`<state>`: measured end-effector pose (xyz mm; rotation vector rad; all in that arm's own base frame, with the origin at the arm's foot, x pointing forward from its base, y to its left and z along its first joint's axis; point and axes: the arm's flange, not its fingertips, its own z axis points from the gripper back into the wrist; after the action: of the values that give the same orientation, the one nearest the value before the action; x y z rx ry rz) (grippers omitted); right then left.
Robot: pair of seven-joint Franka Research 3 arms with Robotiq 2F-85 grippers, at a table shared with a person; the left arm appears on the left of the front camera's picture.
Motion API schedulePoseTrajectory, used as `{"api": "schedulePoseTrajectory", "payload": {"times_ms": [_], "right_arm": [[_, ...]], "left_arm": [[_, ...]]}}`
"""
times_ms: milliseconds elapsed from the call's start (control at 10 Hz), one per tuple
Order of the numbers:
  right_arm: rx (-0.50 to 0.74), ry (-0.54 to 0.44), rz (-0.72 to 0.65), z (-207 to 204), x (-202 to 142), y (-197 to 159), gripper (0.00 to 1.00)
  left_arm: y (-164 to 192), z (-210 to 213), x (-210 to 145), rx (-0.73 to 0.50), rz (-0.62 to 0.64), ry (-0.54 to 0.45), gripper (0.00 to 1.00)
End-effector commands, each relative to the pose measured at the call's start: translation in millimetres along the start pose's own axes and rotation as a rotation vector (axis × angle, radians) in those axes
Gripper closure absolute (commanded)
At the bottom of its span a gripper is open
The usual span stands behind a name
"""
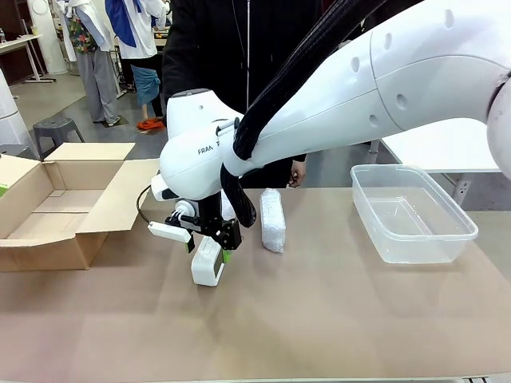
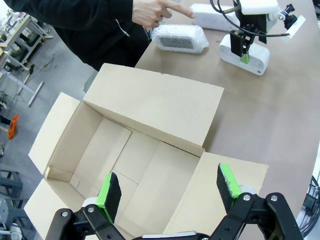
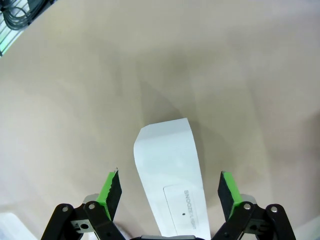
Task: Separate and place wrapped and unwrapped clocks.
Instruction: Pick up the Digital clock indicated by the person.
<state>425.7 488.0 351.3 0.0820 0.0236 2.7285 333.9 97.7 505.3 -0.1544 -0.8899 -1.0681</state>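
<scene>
The right gripper (image 3: 170,187) is held wide open with nothing gripped. The bare clock (image 3: 167,160) is straddled between its fingers, clear of both pads. Two wrapped bundles (image 2: 180,38) (image 2: 212,17) are seen just beyond it. The left gripper (image 2: 170,192) is likewise spread open and empty, over the cardboard box (image 2: 150,100).

We count two wrapped clocks in white bubble wrap: one wrapped clock (image 2: 179,39) and a second wrapped clock (image 2: 202,16). We count one bare clock (image 1: 206,265), white and unwrapped, which makes three clocks in all. We see one open cardboard box (image 1: 56,209) and one clear plastic tub (image 1: 411,214). We count two grippers with green pads: the left gripper (image 2: 170,187) and the right gripper (image 3: 169,181). We see one person's hand (image 2: 150,12).
</scene>
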Motion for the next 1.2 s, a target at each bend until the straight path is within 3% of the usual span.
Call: {"api": "schedulePoseTrajectory", "payload": {"times_ms": [0, 600, 700, 800, 900, 1000, 1100], "right_arm": [[0.019, 0.019, 0.042, -4, -1, -10, 0.0], [0.05, 0.028, 0.059, -20, -3, -15, 0.0], [0.052, 0.025, 0.043, -20, -4, -15, 0.19], [0.054, 0.032, 0.036, -18, -4, -15, 0.2], [0.057, 0.036, 0.033, -17, -4, -14, 0.39], [0.059, 0.034, 0.031, -17, -4, -14, 0.25], [0.061, 0.035, 0.03, -17, -5, -15, 0.59]], "left_arm": [[2, -1, -3, -0.009, -0.013, -0.019, 0.0], [2, -1, -3, -0.009, -0.013, -0.019, 0.0], [2, -1, -3, -0.009, -0.013, -0.019, 0.0], [2, -1, -3, -0.009, -0.013, -0.019, 0.0], [2, -1, -3, -0.009, -0.013, -0.019, 0.0], [2, -1, -3, -0.009, -0.013, -0.019, 0.0], [2, -1, -3, -0.009, -0.013, -0.019, 0.0]]}}
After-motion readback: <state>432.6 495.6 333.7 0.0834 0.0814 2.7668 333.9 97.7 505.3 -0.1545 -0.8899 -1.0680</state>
